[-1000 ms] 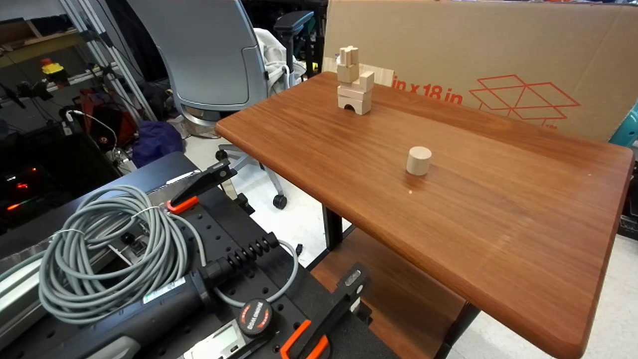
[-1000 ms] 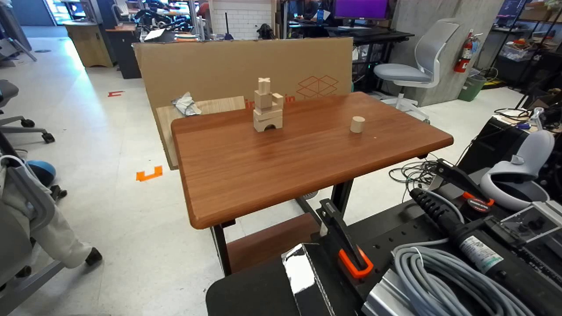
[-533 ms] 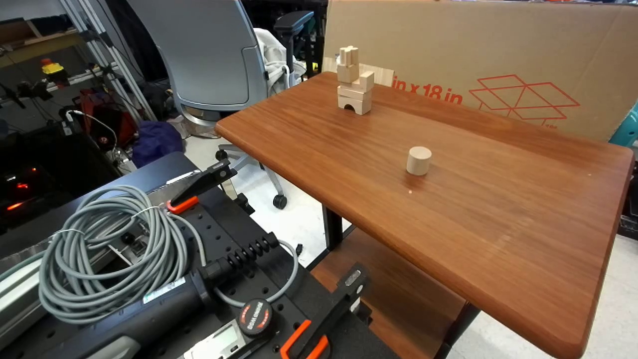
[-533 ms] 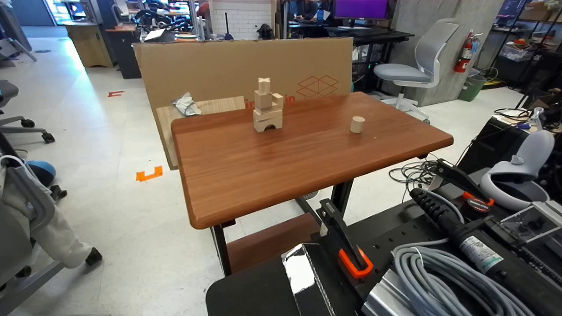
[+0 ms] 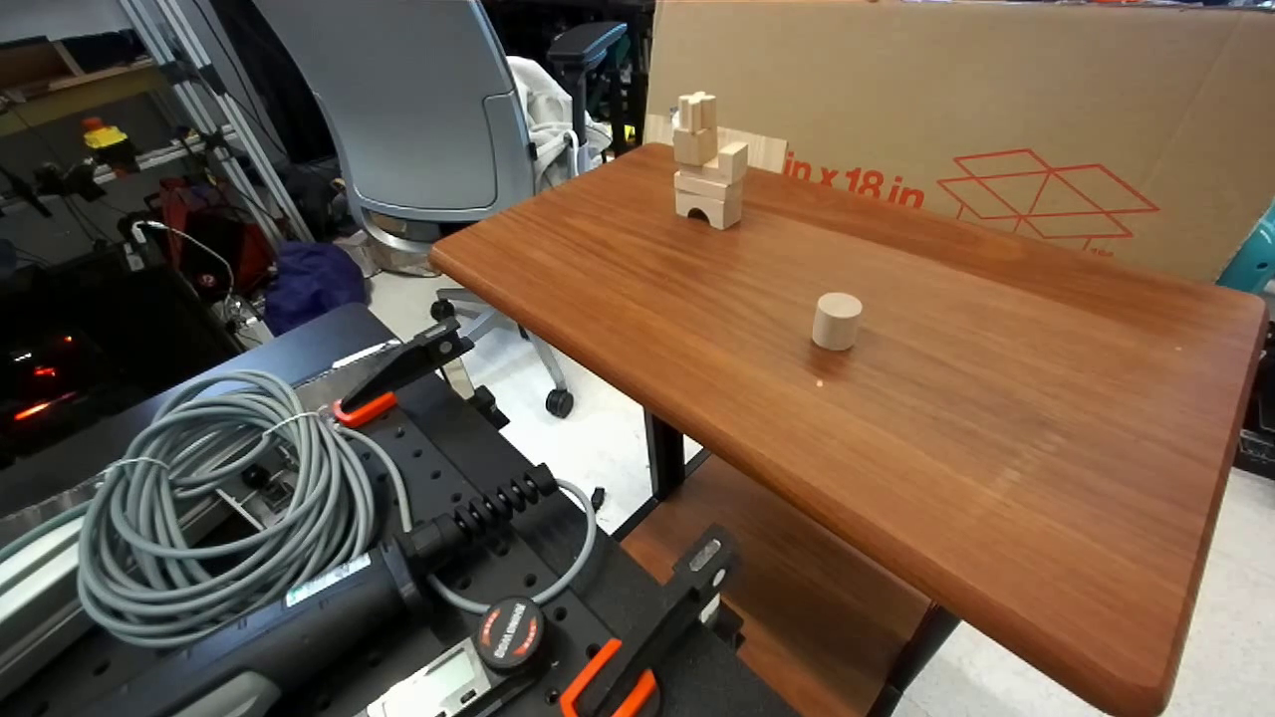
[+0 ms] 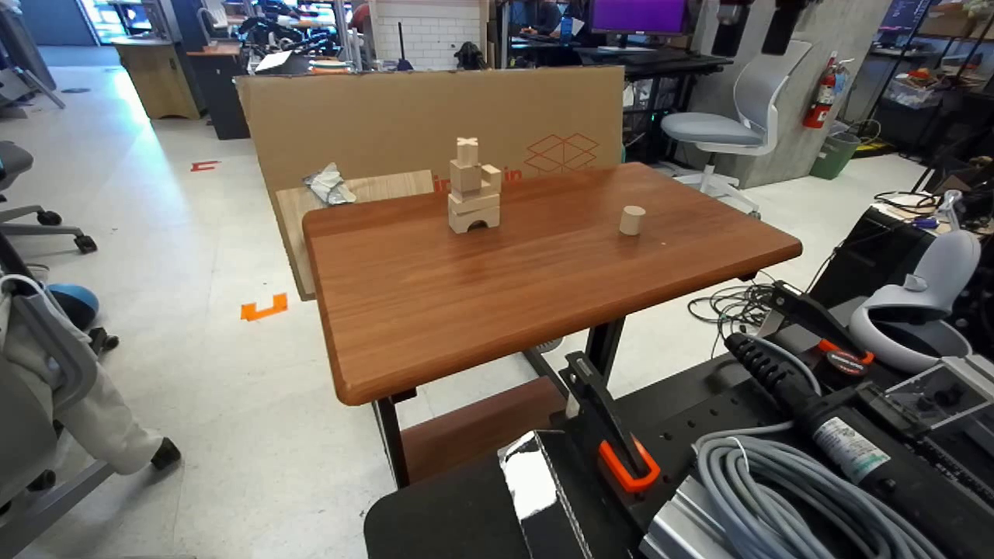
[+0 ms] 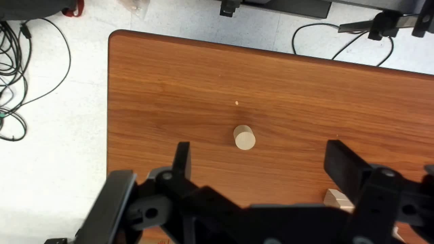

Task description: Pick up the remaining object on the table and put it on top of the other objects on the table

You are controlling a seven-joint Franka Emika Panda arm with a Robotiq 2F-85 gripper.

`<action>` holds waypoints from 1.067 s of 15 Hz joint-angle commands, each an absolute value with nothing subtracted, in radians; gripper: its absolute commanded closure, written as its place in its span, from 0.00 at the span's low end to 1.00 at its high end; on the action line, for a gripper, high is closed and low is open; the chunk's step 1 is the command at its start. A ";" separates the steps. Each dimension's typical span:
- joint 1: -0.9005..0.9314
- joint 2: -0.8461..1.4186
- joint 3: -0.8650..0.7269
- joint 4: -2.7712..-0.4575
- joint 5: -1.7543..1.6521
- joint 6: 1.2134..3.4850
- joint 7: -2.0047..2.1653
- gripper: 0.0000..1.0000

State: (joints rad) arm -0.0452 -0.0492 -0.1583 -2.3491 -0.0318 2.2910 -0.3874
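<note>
Robotiq gripper point(image 7: 258, 157) up above the table point(image 7: 190, 84), its 2 black fingers point(image 7: 342, 166) spread wide apart. In an exterior view just the 2 dark fingertips point(image 6: 779, 35) poke down past the top edge. The wrist view looks through the gap between them onto the small tan wooden cylinder point(image 7: 245, 139), which stands on end on the glossy reddish-brown top, well below the fingers. Both exterior views show it upright too, near a tiny pale speck point(image 5: 820, 383) on the surface.

Well apart from the cylinder rises the stack of pale wooden blocks point(image 6: 466, 180): an arch block point(image 5: 707, 202) at the foot, a flat block point(image 5: 700, 186) lying over it, more blocks above, and a narrow upright piece point(image 5: 696, 113) at the peak. The wrist view catches only a bit of the stack, as a finger hides much of the rest.

Behind the table stands a big cardboard box point(image 5: 926, 90) printed in red with "in x 18 in" and a line drawing. Over on the black worktop point(image 6: 450, 512) I see coiled gray cable point(image 5: 344, 493) and orange-handled clamps point(image 6: 609, 421), with a white headset point(image 6: 916, 307) near them in an exterior view. A gray office chair point(image 5: 408, 110) stands near a corner of the table.
</note>
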 commanded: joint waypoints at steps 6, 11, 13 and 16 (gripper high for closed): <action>-0.077 0.217 -0.111 -2.219 -0.021 2.368 -0.409 0.00; -0.089 0.349 -0.073 -2.140 -0.020 2.363 -0.399 0.00; -0.087 0.405 -0.065 -2.112 -0.042 2.378 -0.373 0.00; -0.083 0.475 -0.058 -2.065 -0.059 2.381 -0.342 0.00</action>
